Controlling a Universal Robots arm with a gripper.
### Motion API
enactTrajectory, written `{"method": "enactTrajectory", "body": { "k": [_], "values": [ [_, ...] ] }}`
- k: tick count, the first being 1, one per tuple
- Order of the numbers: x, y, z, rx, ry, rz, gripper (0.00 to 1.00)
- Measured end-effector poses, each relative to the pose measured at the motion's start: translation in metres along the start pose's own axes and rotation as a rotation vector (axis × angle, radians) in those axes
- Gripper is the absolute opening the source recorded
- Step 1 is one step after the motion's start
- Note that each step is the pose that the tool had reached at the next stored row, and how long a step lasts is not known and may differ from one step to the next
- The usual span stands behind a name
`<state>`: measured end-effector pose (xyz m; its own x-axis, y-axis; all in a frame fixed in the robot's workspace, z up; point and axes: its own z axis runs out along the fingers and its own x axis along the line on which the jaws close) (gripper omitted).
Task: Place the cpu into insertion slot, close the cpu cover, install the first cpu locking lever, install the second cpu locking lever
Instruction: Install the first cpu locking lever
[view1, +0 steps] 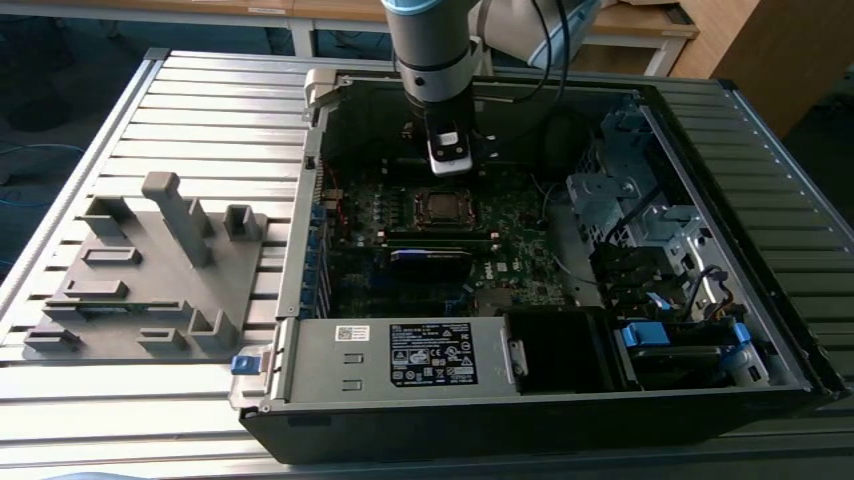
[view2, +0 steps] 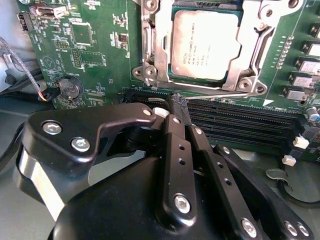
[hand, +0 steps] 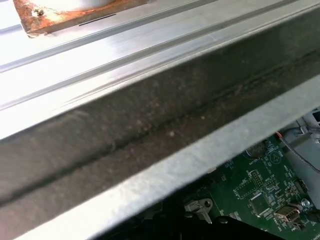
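Cpu seated in slot, just beyond fingertips. Cover looks down, frame flat round chip. Thin lever lies along socket edge nearest fingers, its free end at their tips. Fingers closed tip to tip; cannot tell if lever pinched. Judged: placing and cover done; lever locking in hand, no lever clearly latched.
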<state>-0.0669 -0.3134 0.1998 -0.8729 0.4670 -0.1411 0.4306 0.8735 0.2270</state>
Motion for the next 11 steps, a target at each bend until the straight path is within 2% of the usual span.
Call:
{"method": "enactTrajectory", "body": {
  "k": [4, 7, 8, 11],
  "values": [
    [0.0000, 0.0000, 0.0001, -0.0010, -0.0018, 0.000, 0.11],
    [0.0001, 0.0000, 0.0004, -0.0065, -0.0120, -0.002, 0.11],
    [0.0000, 0.0000, 0.0005, -0.0076, -0.0137, -0.003, 0.11],
    [0.0001, 0.0000, 0.0004, -0.0076, -0.0140, -0.003, 0.11]
  ]
}}
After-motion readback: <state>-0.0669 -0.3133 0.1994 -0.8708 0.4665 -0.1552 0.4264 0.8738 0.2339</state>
